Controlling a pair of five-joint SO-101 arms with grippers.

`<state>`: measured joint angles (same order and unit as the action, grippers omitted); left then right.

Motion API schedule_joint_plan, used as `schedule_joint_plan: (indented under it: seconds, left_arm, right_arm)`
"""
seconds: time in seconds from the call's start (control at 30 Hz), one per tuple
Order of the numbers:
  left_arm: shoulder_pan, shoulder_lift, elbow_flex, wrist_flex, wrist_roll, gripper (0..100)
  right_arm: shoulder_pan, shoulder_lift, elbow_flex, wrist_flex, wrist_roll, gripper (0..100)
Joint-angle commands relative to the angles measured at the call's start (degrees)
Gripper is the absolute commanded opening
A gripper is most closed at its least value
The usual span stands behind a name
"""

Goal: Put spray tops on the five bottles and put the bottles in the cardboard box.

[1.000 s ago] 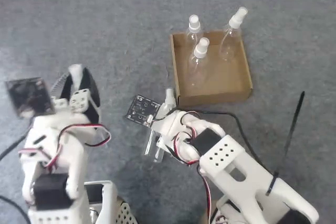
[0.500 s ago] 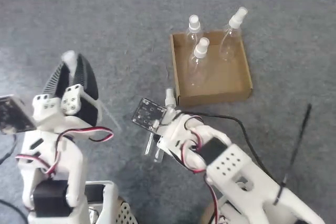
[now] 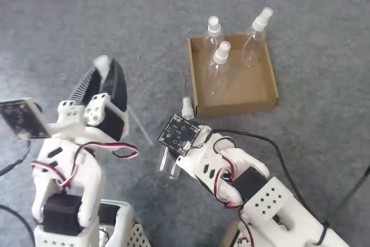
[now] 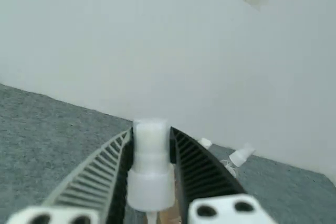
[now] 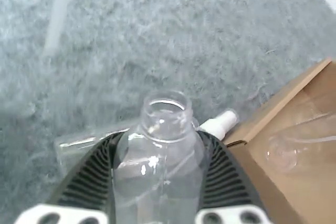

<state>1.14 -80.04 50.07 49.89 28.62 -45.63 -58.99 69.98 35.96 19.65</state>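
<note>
Clamped in the left jaws: a white spray top, thin tube below. Gripped in the right jaws: a clear, open-necked bottle.

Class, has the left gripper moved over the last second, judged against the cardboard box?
Yes. The left gripper, shut on a spray top, has shifted sideways towards the cardboard box.

The left gripper pinches a white spray top upright between its ribbed black fingers — farther off, two capped bottles stand in the cardboard box, before a white wall.
</note>
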Motion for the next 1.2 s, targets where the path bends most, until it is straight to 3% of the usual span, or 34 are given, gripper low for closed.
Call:
schedule_joint_plan:
  seconds: [0.0, 0.17, 0.47, 1.0, 1.17]
  left_arm:
    - [2.6, -0.2, 1.5, -1.6, 1.0, 1]
    - [2.7, -0.2, 3.3, -2.7, 1.1, 1]
    - [2.4, -0.1, 10.2, -15.2, 3.0, 1]
    - [2.9, -0.2, 15.1, -14.0, 2.8, 1]
    - [2.9, -0.4, 18.2, -14.1, 2.7, 1]
  right_arm:
    - [-0.2, -2.2, 1.1, -4.0, -1.6, 0.5]
    - [-0.4, -2.2, 1.8, -4.8, -1.5, 0.5]
    - [-4.8, -2.2, 1.9, -4.3, -1.5, 0.5]
    - [-4.6, -2.2, 1.7, -4.4, -1.7, 0.5]
    - [-4.6, -2.2, 1.4, -4.8, -6.2, 0.5]
